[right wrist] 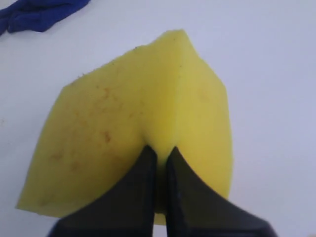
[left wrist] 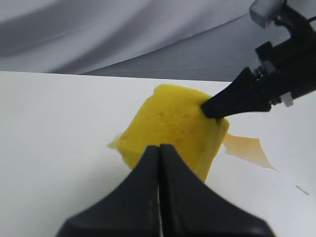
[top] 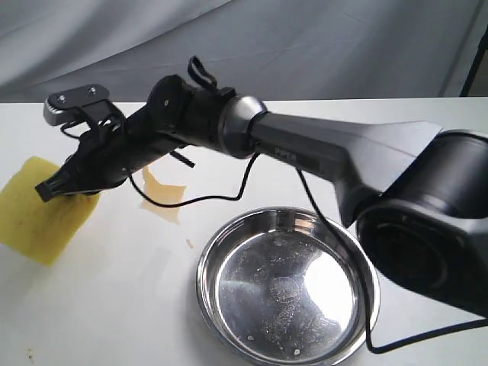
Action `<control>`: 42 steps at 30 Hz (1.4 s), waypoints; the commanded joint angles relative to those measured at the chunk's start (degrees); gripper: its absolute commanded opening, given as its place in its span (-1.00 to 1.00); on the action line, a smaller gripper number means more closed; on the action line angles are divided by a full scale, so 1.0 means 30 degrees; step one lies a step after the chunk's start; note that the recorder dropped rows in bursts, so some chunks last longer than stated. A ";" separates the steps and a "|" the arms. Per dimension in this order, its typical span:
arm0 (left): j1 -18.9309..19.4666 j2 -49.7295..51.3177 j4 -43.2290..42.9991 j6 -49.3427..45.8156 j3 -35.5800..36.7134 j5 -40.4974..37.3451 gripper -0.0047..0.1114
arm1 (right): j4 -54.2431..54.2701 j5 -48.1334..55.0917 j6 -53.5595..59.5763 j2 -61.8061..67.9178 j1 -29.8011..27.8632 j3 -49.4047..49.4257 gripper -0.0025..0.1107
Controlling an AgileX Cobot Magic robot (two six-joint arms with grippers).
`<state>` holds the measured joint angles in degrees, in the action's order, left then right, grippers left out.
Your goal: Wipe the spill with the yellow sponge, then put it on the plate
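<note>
"Where was the thick yellow foam sponge?"
"In the air above the white worktop, its edge pinched between the right fingers. The left fingers, pressed together and empty, were well short of it."
"The amber liquid spill?"
"Near, right of the pinching fingers; the round stainless-steel plate farther right."

The yellow sponge carries faint orange speckles; the spill is amber, the plate scratched silver, the table white, the cloth blue.
</note>
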<state>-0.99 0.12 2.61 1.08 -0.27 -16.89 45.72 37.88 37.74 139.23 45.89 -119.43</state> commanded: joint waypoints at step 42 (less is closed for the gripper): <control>-0.0087 -0.0039 0.0215 0.0102 0.0091 0.0183 -0.92 | -0.3482 0.6658 -0.2027 0.1691 -0.5211 0.0011 -0.96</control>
<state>-0.99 0.12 2.61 1.08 -0.27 -16.89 37.29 53.00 30.08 144.34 30.40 -119.66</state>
